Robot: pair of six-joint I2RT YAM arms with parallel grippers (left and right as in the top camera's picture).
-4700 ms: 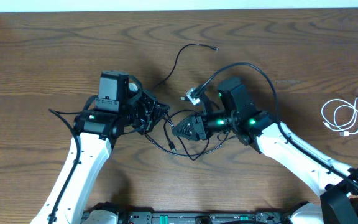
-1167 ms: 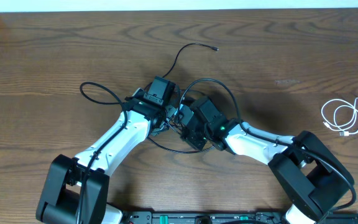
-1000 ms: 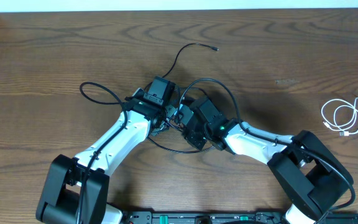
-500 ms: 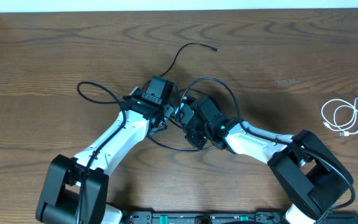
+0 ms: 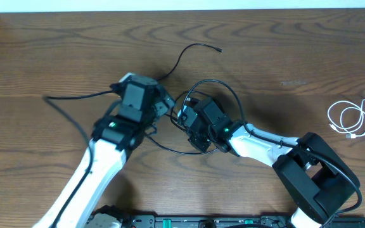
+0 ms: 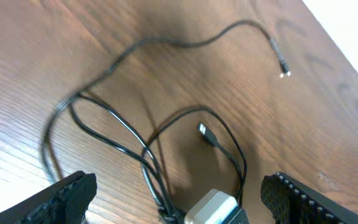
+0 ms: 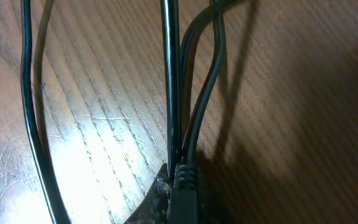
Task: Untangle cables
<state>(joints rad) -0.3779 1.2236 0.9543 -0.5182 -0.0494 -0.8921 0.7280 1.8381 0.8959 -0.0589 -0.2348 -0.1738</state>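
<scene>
The thin black cable (image 5: 177,63) runs from a free plug at the far middle down into a tangle between the two arms. In the left wrist view the black cable (image 6: 166,42) crosses itself in loops, with one small plug (image 6: 202,129) lying inside a loop. My left gripper (image 5: 165,104) is wide open above the tangle, with its fingers (image 6: 73,196) far apart and nothing held. My right gripper (image 5: 184,117) is shut on the black cable (image 7: 171,74) at a plug (image 7: 185,183). The white cable (image 5: 350,119) lies coiled alone at the far right.
The left arm's own thick black cord (image 5: 75,98) sweeps out to the left of it. The right arm (image 5: 265,142) reaches in from the lower right. The table's far edge (image 5: 182,9) runs along the top.
My left gripper has opened, let go of the black cable and moved a little to the left. The right gripper has moved down and shut on the cable.
</scene>
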